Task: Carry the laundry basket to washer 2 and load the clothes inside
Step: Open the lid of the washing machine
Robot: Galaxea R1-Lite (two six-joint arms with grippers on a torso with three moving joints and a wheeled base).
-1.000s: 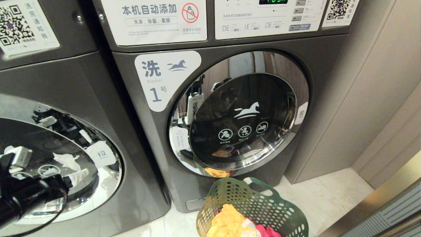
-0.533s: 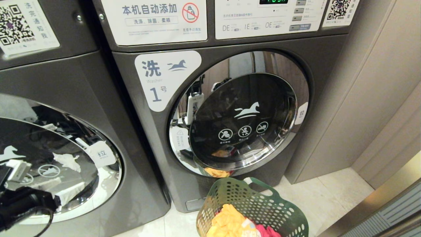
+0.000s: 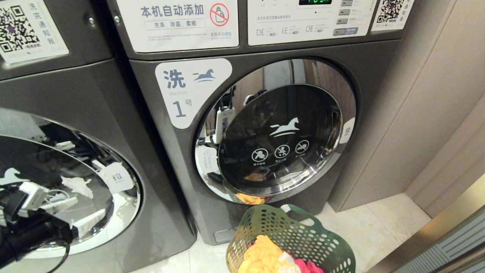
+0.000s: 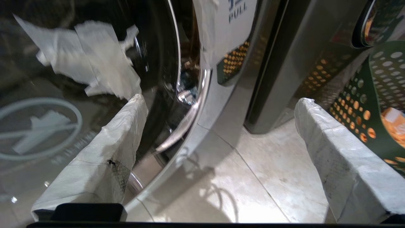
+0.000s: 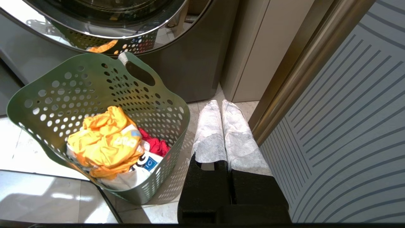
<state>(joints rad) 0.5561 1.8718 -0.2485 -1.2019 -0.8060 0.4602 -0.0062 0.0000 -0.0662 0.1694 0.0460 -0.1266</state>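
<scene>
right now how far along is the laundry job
Done: the laundry basket stands on the floor in front of the washer labelled 1. In hand: the left gripper, open and empty, is at the closed door of the washer on the left. The right gripper is shut beside the basket. Left: opening that door and loading the clothes, all in the basket.

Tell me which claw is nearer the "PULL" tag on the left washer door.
Left. The left claw hangs open beside that door's rim, just under the tag; the right claw is shut, beside the laundry basket.
</scene>
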